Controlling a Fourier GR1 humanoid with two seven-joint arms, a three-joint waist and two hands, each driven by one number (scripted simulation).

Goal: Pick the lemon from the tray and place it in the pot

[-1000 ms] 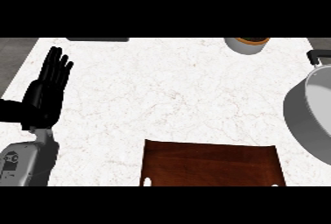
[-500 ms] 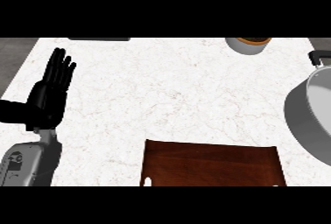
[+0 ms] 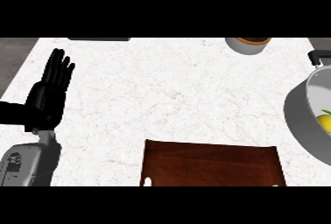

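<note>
A yellow lemon (image 3: 324,120) lies inside the grey metal pot (image 3: 304,118) at the right edge; only part of both shows. The dark brown wooden tray (image 3: 213,164) sits at the bottom middle with nothing on its visible surface. My left hand (image 3: 48,94) rests open at the left edge, fingers straight and pointing up, far from tray and pot. My right hand does not show in the head view.
A small cup with a brown rim (image 3: 248,44) stands at the top right of the white marble counter (image 3: 168,92). A black pot handle (image 3: 318,57) sticks out at the upper right. A dark flat object (image 3: 98,39) lies at the counter's far edge.
The view has not shifted, and the pot shows the same at the right, but a lemon inside it is now visible. The left hand has stayed in place.
</note>
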